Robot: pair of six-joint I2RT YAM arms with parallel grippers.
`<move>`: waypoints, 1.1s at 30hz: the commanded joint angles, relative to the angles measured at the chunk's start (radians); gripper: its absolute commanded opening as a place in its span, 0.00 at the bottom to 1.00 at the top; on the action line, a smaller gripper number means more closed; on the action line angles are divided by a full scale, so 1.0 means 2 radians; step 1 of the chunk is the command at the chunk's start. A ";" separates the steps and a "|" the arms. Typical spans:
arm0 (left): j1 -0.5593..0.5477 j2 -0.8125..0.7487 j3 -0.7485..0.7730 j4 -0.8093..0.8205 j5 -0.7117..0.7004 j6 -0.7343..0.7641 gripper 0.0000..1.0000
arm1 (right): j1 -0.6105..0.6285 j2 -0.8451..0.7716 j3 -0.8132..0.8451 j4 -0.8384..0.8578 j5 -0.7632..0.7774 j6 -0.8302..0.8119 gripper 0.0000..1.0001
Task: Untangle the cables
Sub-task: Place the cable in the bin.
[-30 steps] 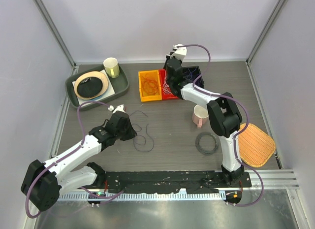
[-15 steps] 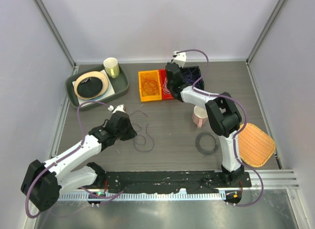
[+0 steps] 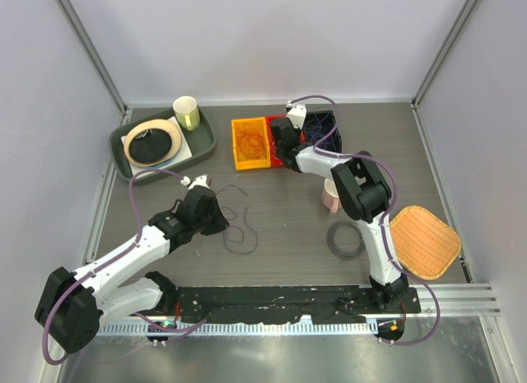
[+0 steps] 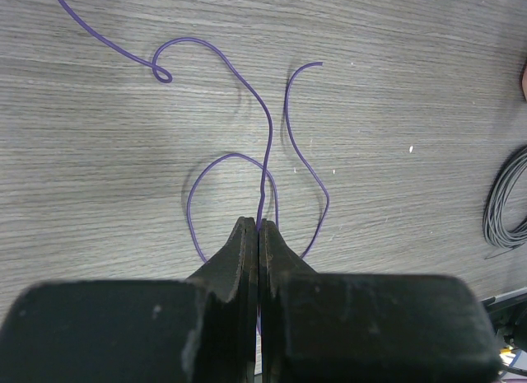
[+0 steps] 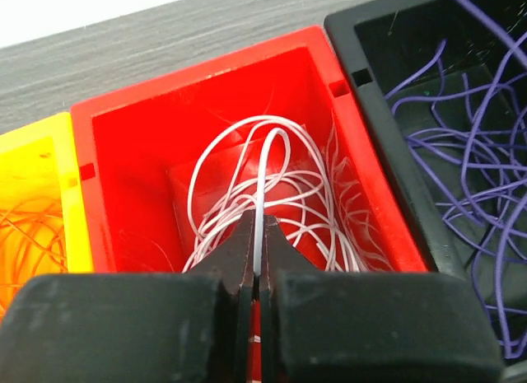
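Observation:
Thin purple cables (image 4: 268,123) lie looped on the table in front of my left gripper (image 4: 258,226), which is shut on one purple strand; they show in the top view (image 3: 240,226) beside that gripper (image 3: 216,221). My right gripper (image 5: 258,222) is shut on a white cable (image 5: 265,165) above the red bin (image 5: 123,152), which holds several white loops. The yellow bin (image 5: 33,210) holds orange cables and the black bin (image 5: 387,49) holds purple cables (image 5: 478,144). In the top view the right gripper (image 3: 280,144) sits over the red bin (image 3: 290,159).
A grey coiled cord (image 3: 346,240) and a pink mug (image 3: 333,195) stand right of centre. A woven orange mat (image 3: 424,241) lies at the right. A green tray (image 3: 123,165) with a plate, dark ring and cream cup (image 3: 186,113) sits at the back left.
My right arm has dropped down and toward the near side, bringing its gripper low over the red bin. The left arm has not moved.

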 commanded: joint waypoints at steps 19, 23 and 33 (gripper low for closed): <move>-0.001 -0.009 -0.001 0.002 -0.006 0.004 0.00 | -0.001 -0.163 0.055 -0.088 -0.053 -0.066 0.64; -0.001 -0.011 0.004 0.000 -0.002 0.003 0.00 | -0.001 -0.237 -0.006 -0.088 -0.072 -0.083 0.88; -0.001 -0.032 0.014 0.025 0.038 -0.035 0.00 | 0.019 -0.574 -0.407 0.056 -0.295 -0.085 0.92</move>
